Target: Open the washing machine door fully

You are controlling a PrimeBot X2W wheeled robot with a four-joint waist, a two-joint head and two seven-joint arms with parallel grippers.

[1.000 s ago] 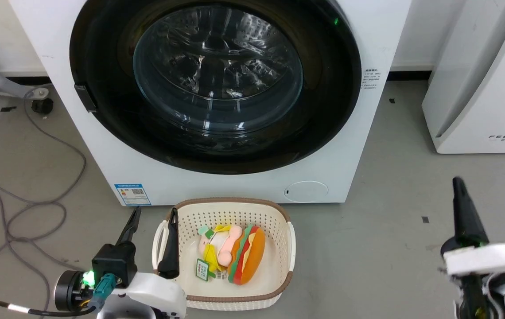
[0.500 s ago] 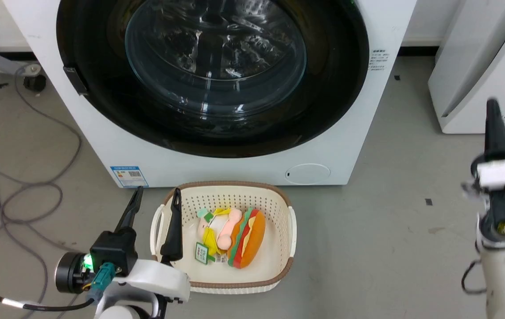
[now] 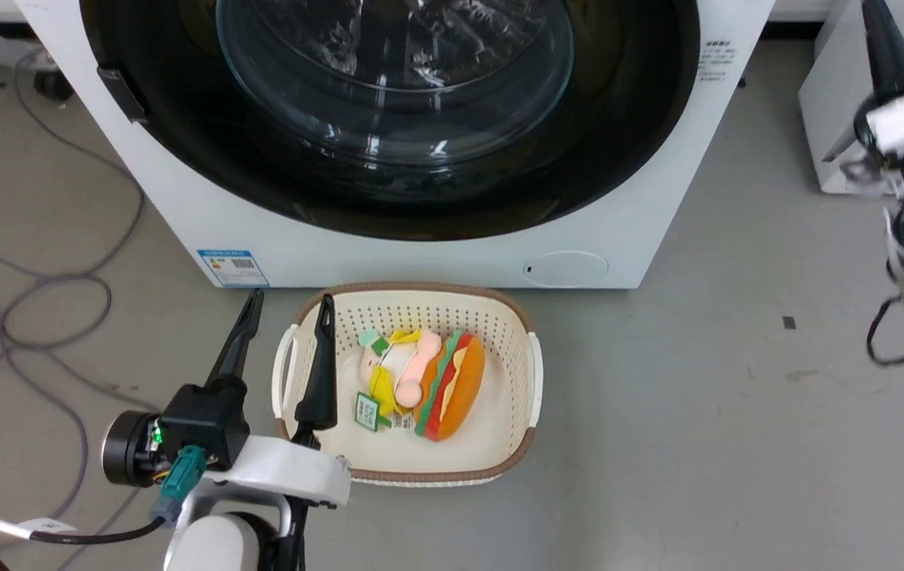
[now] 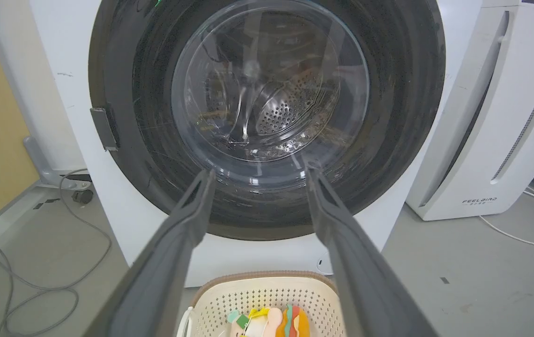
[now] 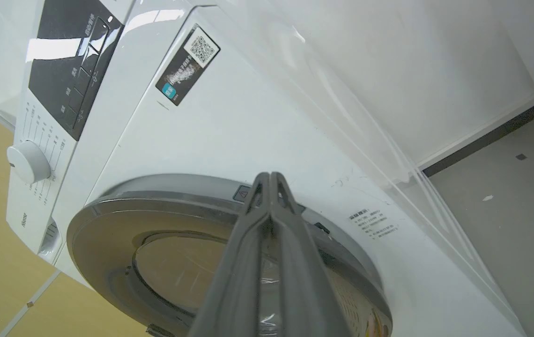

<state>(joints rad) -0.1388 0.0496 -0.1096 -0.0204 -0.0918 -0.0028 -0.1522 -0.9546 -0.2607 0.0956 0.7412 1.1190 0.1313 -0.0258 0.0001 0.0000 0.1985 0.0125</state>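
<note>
The rim handle [image 4: 103,128] sits up and to the left of the left gripper [image 4: 260,171]. This gripper hangs low, fingers spread wide and empty, and points at the washing machine door [image 4: 267,93] straight ahead. The door looks flush shut against the washing machine [image 3: 420,266], so opening is not yet begun. The gripper's right finger overhangs the left rim of the basket [image 3: 533,381], probably just a waiting pose. The right gripper [image 5: 267,177] is held high, fingers pressed together on nothing, tips aimed at the door's upper rim just ahead. That narrow point may be meant for nudging the edge.
</note>
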